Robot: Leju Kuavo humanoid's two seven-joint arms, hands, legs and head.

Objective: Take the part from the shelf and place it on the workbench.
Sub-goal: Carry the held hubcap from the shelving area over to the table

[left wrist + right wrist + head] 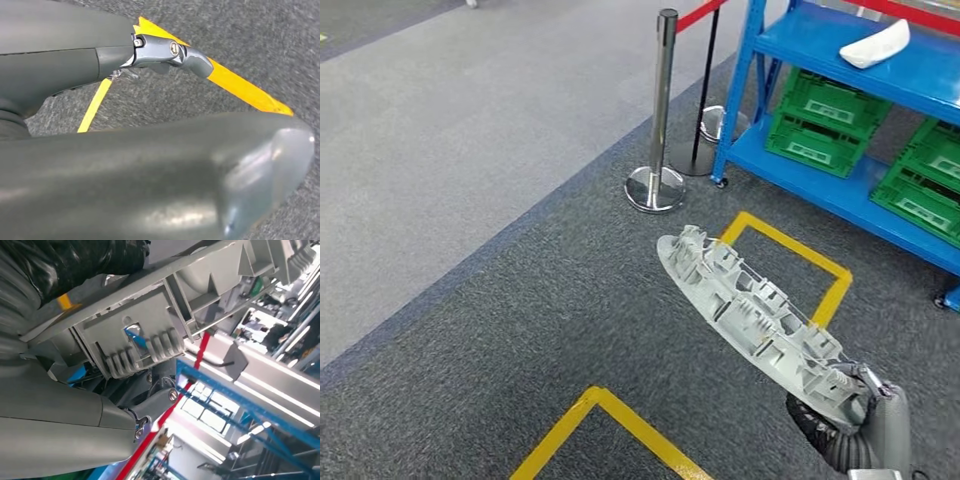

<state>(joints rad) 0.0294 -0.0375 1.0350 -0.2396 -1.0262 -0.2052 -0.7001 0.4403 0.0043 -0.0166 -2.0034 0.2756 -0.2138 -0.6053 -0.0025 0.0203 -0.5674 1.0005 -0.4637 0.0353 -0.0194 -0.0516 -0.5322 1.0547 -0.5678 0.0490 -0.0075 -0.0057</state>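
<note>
A long grey plastic part (750, 315) with a ribbed inner side hangs over the carpet, slanting from lower right to upper left. My right hand (860, 425) grips it at its near end, at the lower right of the head view. In the right wrist view the part (151, 335) lies across my right hand (56, 415), with the thumb under it. My left hand (151, 165) hangs over the floor with nothing in it, thumb and finger apart. The blue shelf (810, 45) stands at the upper right, away from the held part.
A white part (877, 45) lies on the shelf's upper level, with green crates (827, 120) on the level below. A chrome stanchion (661, 110) with a red belt stands left of the shelf. Yellow tape (788, 245) marks boxes on the dark carpet.
</note>
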